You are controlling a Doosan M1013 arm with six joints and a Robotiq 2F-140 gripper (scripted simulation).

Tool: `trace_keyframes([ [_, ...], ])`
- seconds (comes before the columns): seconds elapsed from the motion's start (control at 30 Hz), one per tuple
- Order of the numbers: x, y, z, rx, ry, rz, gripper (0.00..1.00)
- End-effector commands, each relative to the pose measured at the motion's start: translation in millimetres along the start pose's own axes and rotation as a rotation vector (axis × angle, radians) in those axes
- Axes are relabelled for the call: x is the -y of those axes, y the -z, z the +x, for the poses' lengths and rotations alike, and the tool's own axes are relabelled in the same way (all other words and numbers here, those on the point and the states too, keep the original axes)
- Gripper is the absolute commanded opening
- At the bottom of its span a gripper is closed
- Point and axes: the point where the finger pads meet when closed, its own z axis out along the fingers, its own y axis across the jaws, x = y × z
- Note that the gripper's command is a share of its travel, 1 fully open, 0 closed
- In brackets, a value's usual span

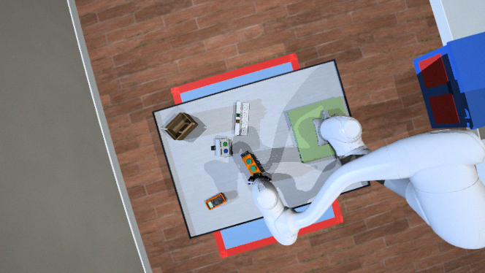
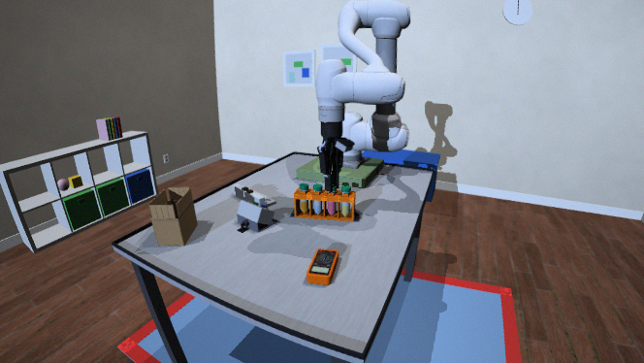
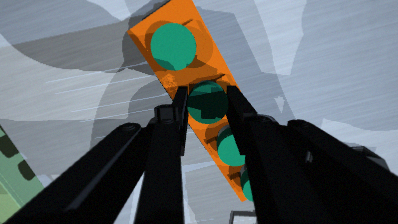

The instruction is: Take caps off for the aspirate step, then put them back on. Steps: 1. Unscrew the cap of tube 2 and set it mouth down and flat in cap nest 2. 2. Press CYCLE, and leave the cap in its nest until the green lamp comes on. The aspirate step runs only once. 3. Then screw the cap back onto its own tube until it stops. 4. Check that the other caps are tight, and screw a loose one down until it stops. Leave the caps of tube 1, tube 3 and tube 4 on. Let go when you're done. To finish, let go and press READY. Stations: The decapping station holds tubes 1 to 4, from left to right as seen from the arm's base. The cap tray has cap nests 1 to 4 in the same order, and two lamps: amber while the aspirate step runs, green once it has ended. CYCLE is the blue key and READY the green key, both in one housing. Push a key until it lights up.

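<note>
The orange decapping station (image 2: pixel 324 204) stands mid-table with four tubes under teal caps. It also shows in the top view (image 1: pixel 252 163) and in the wrist view (image 3: pixel 200 95). My gripper (image 2: pixel 332 186) comes straight down on the rack and is shut on the cap of tube 2 (image 3: pixel 207 102), second from one end, one finger on each side. The caps beside it (image 3: pixel 173 46) (image 3: pixel 231 147) sit on their tubes. The white cap tray (image 1: pixel 241 117) lies left of the rack, and its nests look empty. The key housing (image 1: pixel 223 147) shows a green and a blue key.
A cardboard box (image 2: pixel 173 215) stands at the table's left. An orange multimeter (image 2: pixel 322 266) lies toward the front. A green mat (image 1: pixel 315 128) lies by the arm's base. A shelf unit (image 2: pixel 78 184) stands off the table to the left.
</note>
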Motion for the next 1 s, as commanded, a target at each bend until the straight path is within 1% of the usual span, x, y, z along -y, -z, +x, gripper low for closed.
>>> trace_keyframes([
  [0.0, -0.1, 1.5, 0.4, 0.002, 0.000, -0.001, 0.30],
  [0.13, -0.1, 1.5, 0.4, 0.002, 0.000, -0.001, 0.30],
  [0.6, 0.0, 1.7, 0.0, -0.001, 0.699, 0.002, 0.30],
  [0.67, 0.0, 1.7, 0.0, -0.001, 0.699, 0.002, 0.30],
  [0.9, 0.3, 1.9, -0.2, -0.001, 1.046, 0.002, 0.30],
  [0.97, 0.4, 1.9, -0.2, -0.001, 1.046, 0.002, 0.30],
])
